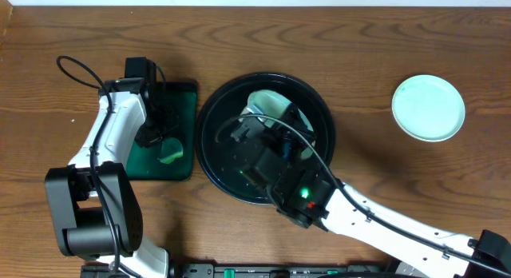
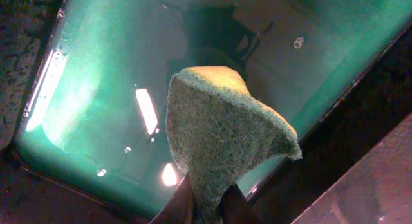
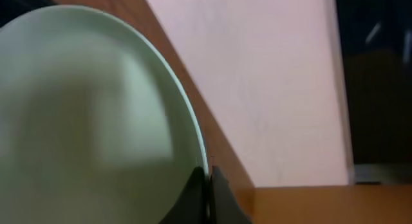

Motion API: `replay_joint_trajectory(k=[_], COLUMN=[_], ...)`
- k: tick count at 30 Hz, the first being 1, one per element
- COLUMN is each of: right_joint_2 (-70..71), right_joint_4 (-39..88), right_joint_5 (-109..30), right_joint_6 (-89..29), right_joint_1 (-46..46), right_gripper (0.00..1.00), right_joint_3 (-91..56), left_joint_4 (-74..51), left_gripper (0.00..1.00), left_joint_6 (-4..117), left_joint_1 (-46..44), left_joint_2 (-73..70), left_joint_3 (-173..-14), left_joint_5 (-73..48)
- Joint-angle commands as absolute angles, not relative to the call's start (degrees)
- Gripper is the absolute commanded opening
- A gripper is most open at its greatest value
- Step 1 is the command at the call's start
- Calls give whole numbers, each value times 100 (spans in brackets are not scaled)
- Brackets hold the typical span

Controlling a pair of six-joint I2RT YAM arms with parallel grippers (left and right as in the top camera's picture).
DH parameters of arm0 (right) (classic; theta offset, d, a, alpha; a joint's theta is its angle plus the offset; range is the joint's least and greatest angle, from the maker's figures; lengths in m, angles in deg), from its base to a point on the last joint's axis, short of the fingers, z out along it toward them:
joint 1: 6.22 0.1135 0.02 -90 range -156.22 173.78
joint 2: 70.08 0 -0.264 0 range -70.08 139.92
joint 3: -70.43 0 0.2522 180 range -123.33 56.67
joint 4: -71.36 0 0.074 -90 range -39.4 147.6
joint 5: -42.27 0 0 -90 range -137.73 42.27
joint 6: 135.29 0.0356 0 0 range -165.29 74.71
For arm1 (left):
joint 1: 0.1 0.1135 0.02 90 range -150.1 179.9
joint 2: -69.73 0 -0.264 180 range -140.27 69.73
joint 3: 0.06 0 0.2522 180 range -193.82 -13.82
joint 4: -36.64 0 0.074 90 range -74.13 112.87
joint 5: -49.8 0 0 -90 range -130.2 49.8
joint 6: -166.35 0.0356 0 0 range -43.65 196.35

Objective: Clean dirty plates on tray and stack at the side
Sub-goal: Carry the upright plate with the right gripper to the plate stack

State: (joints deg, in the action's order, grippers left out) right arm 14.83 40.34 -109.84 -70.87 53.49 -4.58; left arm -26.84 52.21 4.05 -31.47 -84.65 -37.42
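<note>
The round black tray (image 1: 209,154) lies mid-table. Over it my right gripper (image 3: 208,180) is shut on the rim of a pale-mint plate (image 3: 90,114), which it holds tilted up off the tray (image 1: 267,102). The arm hides most of the tray's inside. A second plate (image 1: 429,108) lies flat on the table at the far right. Over at the left, my left gripper (image 2: 207,208) is shut on a green sponge (image 2: 222,127), squeezing its lower end. The sponge (image 1: 170,154) hangs just above the wet rectangular green tray (image 2: 96,89).
The green tray (image 1: 185,94) sits just left of the black tray, almost touching it. A black cable loops off the left arm at the back left (image 1: 76,66). The right arm stretches in from the bottom right corner.
</note>
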Motion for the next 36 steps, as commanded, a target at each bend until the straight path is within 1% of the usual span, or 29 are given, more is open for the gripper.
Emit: replay_joint_trajectory(k=[1, 2, 4, 6, 8, 11, 14, 22, 31, 36], right_joint_2=[1404, 1404, 1404, 1417, 1417, 1415, 1400, 1242, 1245, 1389], right_joint_4=[3892, 3737, 3302, 3016, 2970, 2996, 2996, 2675, 1927, 1901], right_joint_5=[-10459, -10142, -9292, -8367, -7635, -7377, -7351, -7200, -7095, -6551], right_joint_6=[-5850, -5284, -3479, -2067, -1201, -480, -294, -314, -309, -312], right_joint_1=[5220, 5049, 4647, 4271, 3891, 3405, 2822, 1032, -1344, -2360], right_gripper=[1, 1, 1, 1, 1, 1, 1, 1, 1, 1], right_joint_3=[-622, -622, -622, -622, -622, -622, -624, -626, -624, -622], left_joint_4=[-2721, -2719, -2719, -2721, -2723, -2728, -2747, -2743, -2747, -2747], left_gripper=[7, 7, 7, 7, 7, 7, 7, 7, 7, 7], left_joint_6=[5278, 5278, 5275, 5275, 5278, 5278, 5278, 5278, 5275, 5275], left_joint_1=[439, 439, 439, 439, 439, 439, 439, 439, 439, 439], left_joint_2=[-3213, -3213, -3213, -3213, -3213, -3213, -3213, -3213, -3213, -3213], left_joint_3=[-8450, -8450, -8450, -8450, -8450, -8450, -8443, -8430, -8428, -8428], left_joint_5=[-3807, -3807, -3807, -3807, -3807, -3807, -3807, -3807, -3807, -3807])
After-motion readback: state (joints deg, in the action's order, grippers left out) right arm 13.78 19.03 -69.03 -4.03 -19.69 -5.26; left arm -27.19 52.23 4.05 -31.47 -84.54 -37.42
